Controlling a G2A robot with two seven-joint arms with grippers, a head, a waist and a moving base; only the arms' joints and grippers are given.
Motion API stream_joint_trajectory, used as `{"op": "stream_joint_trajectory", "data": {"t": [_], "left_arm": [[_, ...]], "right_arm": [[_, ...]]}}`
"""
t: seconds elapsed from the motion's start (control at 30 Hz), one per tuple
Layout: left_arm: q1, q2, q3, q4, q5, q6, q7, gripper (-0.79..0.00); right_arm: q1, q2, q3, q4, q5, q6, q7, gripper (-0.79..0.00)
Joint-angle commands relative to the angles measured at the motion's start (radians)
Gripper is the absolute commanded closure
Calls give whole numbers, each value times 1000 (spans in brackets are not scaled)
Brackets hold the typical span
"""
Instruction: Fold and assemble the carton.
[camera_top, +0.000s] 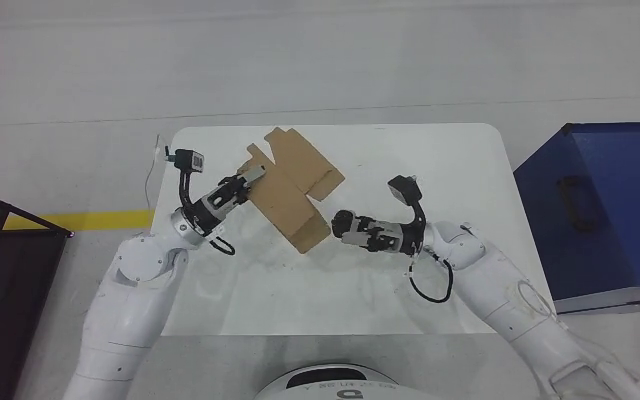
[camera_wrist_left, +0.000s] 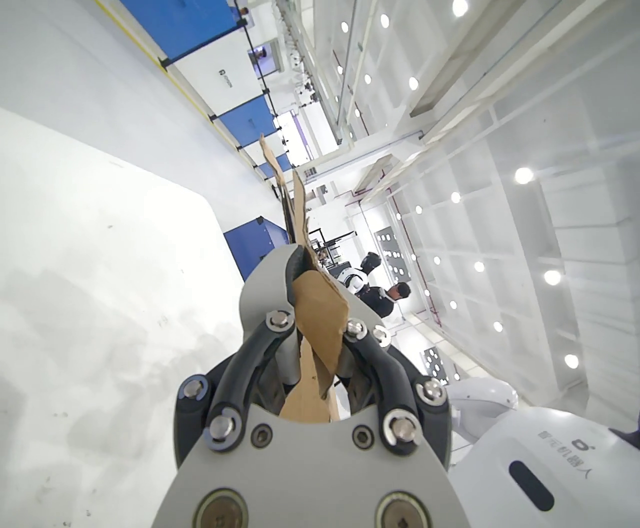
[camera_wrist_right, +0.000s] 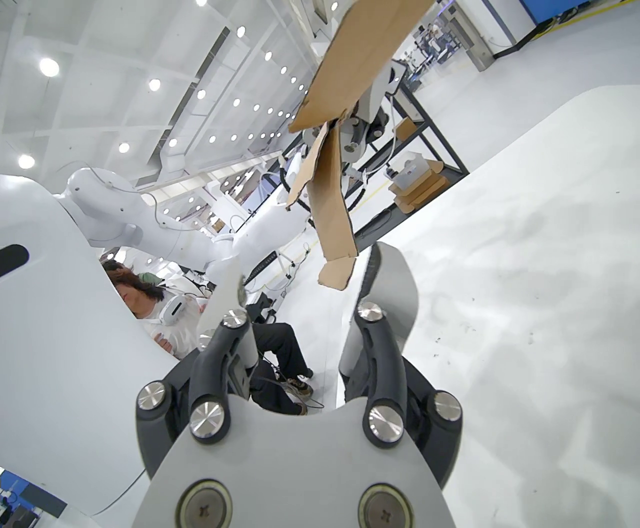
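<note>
top view: the carton (camera_top: 296, 190), a partly opened cardboard blank, hangs tilted over the white surface (camera_top: 450, 160) between the two arms.

left wrist view: the left jaws are clamped on the carton's edge, and its flaps run away beyond them.

right wrist view: the right jaws stand apart; a carton flap reaches into the gap, seemingly untouched.

the step in hand looks like squaring the blank open. next, the right jaws need to close on that flap and pull against the left hold.

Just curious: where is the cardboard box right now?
In the top view, the cardboard box is over the middle of the table, clamped by the left gripper, with the open right gripper by its near corner.
</note>
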Motion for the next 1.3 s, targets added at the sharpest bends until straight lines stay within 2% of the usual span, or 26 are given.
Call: {"op": "stream_joint_trajectory", "data": {"t": [0.0,0.17,0.27,0.37,0.57,0.6,0.7,0.77,0.9,0.93,0.97,1.0,1.1,1.27], "left_arm": [[3,3,0,-12,49,-70,-38,0],[19,8,10,-40,112,-213,-107,0],[27,12,18,-52,117,-268,-151,0],[30,16,28,-60,120,-300,-191,0],[26,21,38,-63,174,-317,-210,0],[26,22,39,-63,179,-318,-210,0],[26,25,40,-64,198,-322,-209,0],[26,26,44,-67,215,-325,-203,0],[25,28,53,-68,238,-307,-188,0],[23,28,57,-70,247,-296,-184,-114],[21,29,59,-72,259,-290,-182,-597],[20,29,60,-73,270,-285,-180,-785],[17,30,54,-66,310,-252,-148,-785],[15,35,1,11,394,-213,-57,-785]], "right_arm": [[8,1,9,17,20,0,0,-785],[36,-1,10,43,31,0,0,-785],[47,-5,-7,42,56,0,0,-779],[66,-8,-62,32,85,0,0,-699],[120,-8,-137,58,129,0,0,-443],[125,-7,-141,59,141,0,0,-354],[133,-3,-148,61,157,0,0,-172],[134,1,-160,47,174,0,0,0],[140,13,-196,25,202,0,0,0],[145,18,-207,22,208,0,0,0],[149,23,-214,20,211,0,0,0],[152,26,-218,19,212,0,0,0],[166,38,-209,26,200,0,0,0],[161,52,-141,42,136,0,0,0]]}}
